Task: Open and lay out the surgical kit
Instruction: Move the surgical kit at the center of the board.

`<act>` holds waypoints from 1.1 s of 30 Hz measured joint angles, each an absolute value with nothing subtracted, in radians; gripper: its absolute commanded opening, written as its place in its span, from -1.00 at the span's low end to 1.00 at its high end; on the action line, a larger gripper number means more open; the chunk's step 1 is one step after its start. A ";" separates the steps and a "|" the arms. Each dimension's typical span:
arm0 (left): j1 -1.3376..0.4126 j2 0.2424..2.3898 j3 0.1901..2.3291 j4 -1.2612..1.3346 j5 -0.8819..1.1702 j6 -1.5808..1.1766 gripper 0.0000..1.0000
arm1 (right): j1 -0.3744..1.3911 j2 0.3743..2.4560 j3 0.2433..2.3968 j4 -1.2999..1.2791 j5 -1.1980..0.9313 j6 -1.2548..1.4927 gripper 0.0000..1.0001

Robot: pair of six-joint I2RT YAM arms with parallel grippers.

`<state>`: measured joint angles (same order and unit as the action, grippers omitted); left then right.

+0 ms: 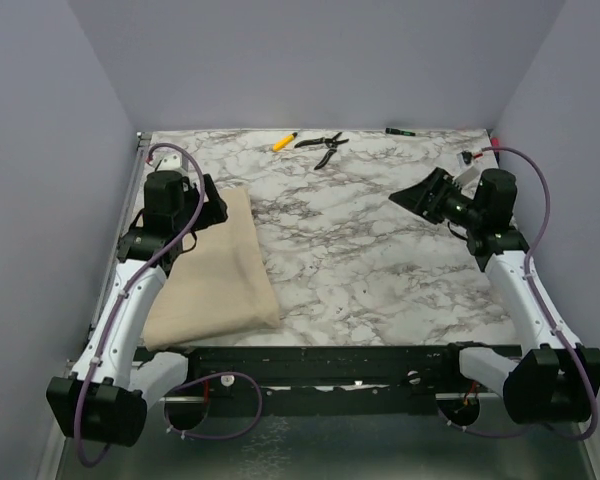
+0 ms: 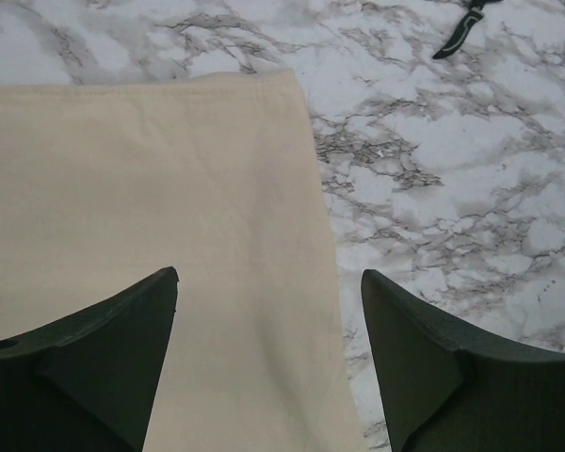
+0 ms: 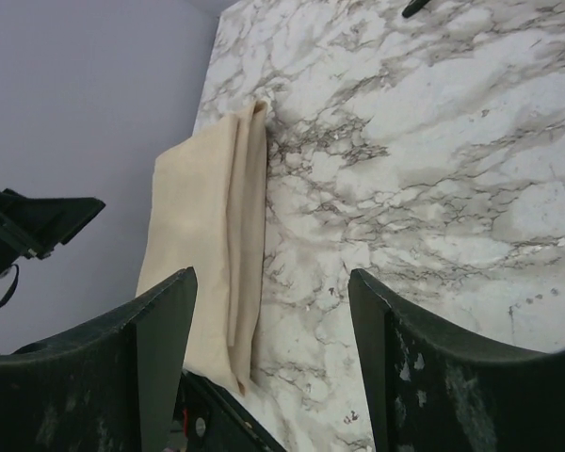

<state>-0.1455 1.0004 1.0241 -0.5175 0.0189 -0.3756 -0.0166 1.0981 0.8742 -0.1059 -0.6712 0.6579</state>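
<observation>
The surgical kit is a folded beige cloth wrap lying shut at the left of the marble table. It fills the left of the left wrist view and shows in the right wrist view. The tray, clamps, tweezers and gauze balls are hidden. My left gripper is open and empty, held well above the wrap's far end. My right gripper is open and empty, raised above the table's right side, well apart from the wrap.
Black-handled pliers and a yellow pen lie at the back edge, with a small green item at the back right. Grey walls stand on three sides. A black rail runs along the near edge.
</observation>
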 measured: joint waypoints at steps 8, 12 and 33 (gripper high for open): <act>-0.135 1.087 1.040 -0.558 -0.337 -0.405 0.78 | 0.144 1.231 0.874 -0.076 -0.643 0.666 0.46; -0.045 1.142 1.073 -0.573 -0.448 -0.414 0.78 | 0.160 1.273 0.874 -0.076 -0.635 0.673 0.46; 0.382 1.401 0.912 -0.465 -0.357 -0.649 0.77 | 0.160 1.260 0.868 -0.154 -0.520 0.635 0.57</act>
<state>0.3824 1.4010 0.9115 -0.4652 -0.3573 -0.6487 0.1600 1.2598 0.8677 -0.1543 -0.5201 0.6346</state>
